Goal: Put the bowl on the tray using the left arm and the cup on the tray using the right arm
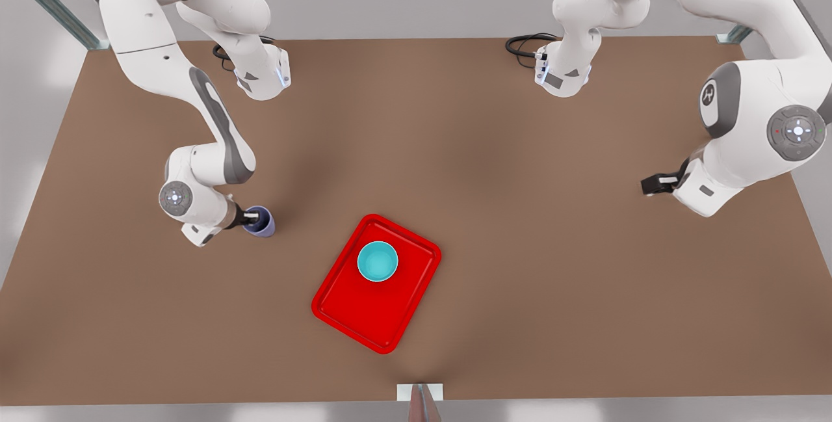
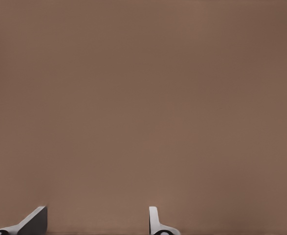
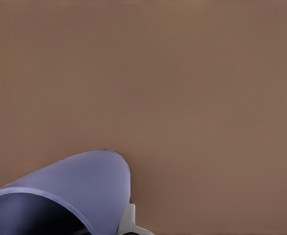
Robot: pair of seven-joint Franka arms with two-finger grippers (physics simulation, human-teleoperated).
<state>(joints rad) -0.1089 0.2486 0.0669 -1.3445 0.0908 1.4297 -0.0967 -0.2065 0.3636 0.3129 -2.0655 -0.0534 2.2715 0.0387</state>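
The teal bowl [image 1: 377, 261] stands upright in the far part of the red tray [image 1: 364, 311], near the middle of the table. The lavender cup [image 1: 261, 222] [image 3: 70, 188] is on the brown table toward the front view's left, apart from the tray. My right gripper [image 1: 253, 218] [image 3: 104, 226] is shut on the cup's rim wall, with one finger [image 3: 128, 221] outside it. My left gripper [image 1: 655, 184] [image 2: 97, 223] waits over bare table at the front view's right, open and holding nothing, far from the tray.
Both arm bases with black cables [image 1: 523, 45] stand along the table's far edge. A small white marker [image 1: 419, 393] sits at the near edge. Bare brown table [image 1: 520, 246] lies between the tray and each gripper.
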